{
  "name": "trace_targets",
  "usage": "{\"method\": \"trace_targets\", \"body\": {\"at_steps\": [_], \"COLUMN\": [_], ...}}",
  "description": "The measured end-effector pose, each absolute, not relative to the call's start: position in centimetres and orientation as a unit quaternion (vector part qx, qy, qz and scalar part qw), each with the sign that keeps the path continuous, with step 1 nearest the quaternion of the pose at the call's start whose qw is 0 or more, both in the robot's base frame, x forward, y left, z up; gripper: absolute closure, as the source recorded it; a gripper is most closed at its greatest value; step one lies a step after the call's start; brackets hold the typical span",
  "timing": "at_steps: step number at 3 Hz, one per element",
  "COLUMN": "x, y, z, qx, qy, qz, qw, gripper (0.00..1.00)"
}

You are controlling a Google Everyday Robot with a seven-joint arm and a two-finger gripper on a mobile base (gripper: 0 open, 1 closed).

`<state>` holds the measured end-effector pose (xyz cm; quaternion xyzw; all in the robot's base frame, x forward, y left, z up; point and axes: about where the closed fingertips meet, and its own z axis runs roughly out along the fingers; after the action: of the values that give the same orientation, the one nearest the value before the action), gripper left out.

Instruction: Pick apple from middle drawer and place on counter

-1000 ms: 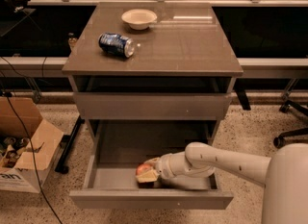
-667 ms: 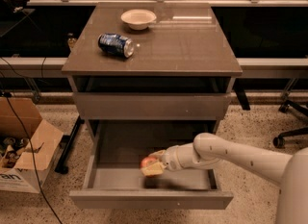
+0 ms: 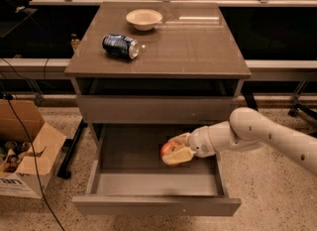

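Observation:
The middle drawer (image 3: 153, 206) is pulled out at the bottom of the cabinet. My gripper (image 3: 174, 148) reaches in from the right on a white arm and is shut on the red apple (image 3: 168, 150), holding it above the drawer floor, right of centre. The fingers (image 3: 179, 155) cover the apple's right side. The counter (image 3: 188, 41) is the glossy grey-brown top of the cabinet, well above the gripper.
A blue soda can (image 3: 120, 46) lies on its side at the counter's left. A cream bowl (image 3: 143, 19) stands at the counter's back. A shut drawer front (image 3: 153, 109) sits above the open one. An open cardboard box (image 3: 25, 160) is on the floor at left, with cables.
The gripper has risen from the drawer floor with the apple in it and has moved slightly right. The can and bowl have not moved.

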<state>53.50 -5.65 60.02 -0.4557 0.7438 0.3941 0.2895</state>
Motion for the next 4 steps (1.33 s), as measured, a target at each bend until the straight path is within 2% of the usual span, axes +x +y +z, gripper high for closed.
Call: {"method": "trace_targets", "body": {"at_steps": [1, 3, 4], "x": [54.9, 59.1, 60.1], "y": [-9.2, -11.1, -11.2], "z": [70.2, 85.0, 87.2], "qx": [-0.508, -0.591, -0.593], "qy": [0.733, 0.698, 0.691], "qz": [0.336, 0.227, 0.216], "qw": [0.304, 0.334, 0.353], "gripper": [1.00, 1.00, 1.00]}}
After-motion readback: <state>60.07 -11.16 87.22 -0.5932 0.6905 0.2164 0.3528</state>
